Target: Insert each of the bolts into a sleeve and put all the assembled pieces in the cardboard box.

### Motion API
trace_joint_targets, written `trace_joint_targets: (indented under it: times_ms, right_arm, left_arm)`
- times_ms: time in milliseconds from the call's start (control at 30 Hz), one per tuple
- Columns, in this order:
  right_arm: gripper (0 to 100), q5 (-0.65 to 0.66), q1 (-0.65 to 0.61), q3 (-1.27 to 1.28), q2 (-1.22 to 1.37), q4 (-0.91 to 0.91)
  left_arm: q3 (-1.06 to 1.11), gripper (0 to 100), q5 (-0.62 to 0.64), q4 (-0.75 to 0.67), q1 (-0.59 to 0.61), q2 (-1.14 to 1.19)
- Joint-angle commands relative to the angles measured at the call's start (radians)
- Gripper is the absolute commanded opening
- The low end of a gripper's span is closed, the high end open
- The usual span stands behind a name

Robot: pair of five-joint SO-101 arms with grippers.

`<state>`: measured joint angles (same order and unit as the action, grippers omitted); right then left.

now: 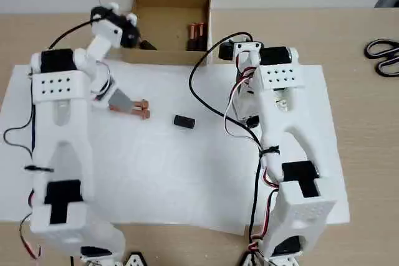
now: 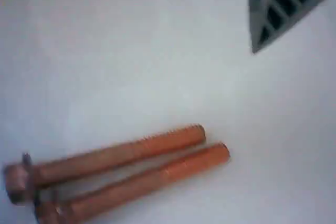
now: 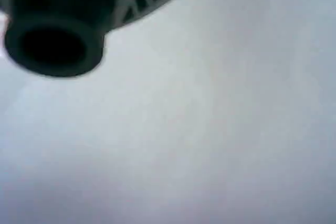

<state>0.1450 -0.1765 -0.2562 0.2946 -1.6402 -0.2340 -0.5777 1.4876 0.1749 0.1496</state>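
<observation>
Two copper bolts (image 1: 141,109) (image 2: 131,169) lie side by side on the white sheet (image 1: 187,179). My left gripper (image 1: 121,101) stands open just beside them, and one grey finger (image 2: 283,9) hangs over the sheet, apart from the bolts. A loose black sleeve (image 1: 184,121) lies near the sheet's middle. My right gripper (image 1: 251,119) is low over the sheet, shut on another black sleeve (image 3: 52,45) whose open end faces the camera. The cardboard box (image 1: 171,57) at the back holds assembled copper pieces (image 1: 196,35) and a dark part (image 1: 146,45).
Scissors (image 1: 383,54) lie on the wooden table at the far right, off the sheet. Black cables (image 1: 212,107) trail across the sheet between the arms. The front half of the sheet between the arm bases is bare.
</observation>
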Motion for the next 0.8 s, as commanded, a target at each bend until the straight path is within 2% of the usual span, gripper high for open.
trace_joint_targets:
  times_ms: [0, 133, 367, 767]
  right_arm:
    - [0.5, 0.011, 0.012, -0.008, -0.073, -0.001]
    - [0.5, 0.011, 0.025, -0.008, -0.071, -0.001]
    - [0.5, 0.005, 0.048, 0.006, -0.071, 0.004]
    - [0.5, 0.005, 0.048, 0.026, -0.074, 0.001]
  left_arm:
    - [-0.051, 36, -0.014, -0.089, 0.0, 0.015]
    - [-0.05, 36, -0.077, -0.118, -0.002, 0.057]
    - [-0.051, 36, -0.031, -0.043, 0.0, 0.094]
    - [-0.051, 36, -0.031, -0.068, 0.0, 0.097]
